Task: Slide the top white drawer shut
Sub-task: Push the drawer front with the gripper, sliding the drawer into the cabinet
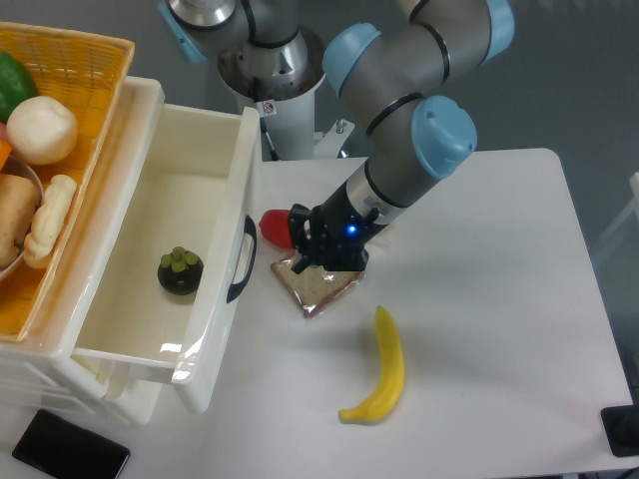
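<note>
White table, fixed camera view: top white drawer at left, pulled fully out, mangosteen inside, dark handle facing gripper. Gripper sits just right of handle, over bread slice; can't tell jaw state. Banana nearby. Closing not started; full push left.

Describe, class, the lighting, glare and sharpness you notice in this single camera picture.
Fixed camera view: even, soft overhead light; faint shadows under the banana and gripper; small glare spots on the top white drawer front rim; a blue light glows on the gripper; focus is fairly sharp throughout, the edges slightly soft.
</note>
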Robot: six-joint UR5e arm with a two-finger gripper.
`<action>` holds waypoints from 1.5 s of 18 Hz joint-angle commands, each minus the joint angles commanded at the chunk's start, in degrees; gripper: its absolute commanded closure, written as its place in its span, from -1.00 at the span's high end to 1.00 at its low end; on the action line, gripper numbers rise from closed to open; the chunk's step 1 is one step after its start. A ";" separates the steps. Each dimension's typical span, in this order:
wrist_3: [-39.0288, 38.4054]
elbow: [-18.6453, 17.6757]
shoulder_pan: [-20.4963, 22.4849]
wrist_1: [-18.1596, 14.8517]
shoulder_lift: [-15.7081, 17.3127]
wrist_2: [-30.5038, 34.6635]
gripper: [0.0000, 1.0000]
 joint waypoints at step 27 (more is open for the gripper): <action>-4.30 -0.18 -6.24 -4.67 1.32 -2.46 -1.00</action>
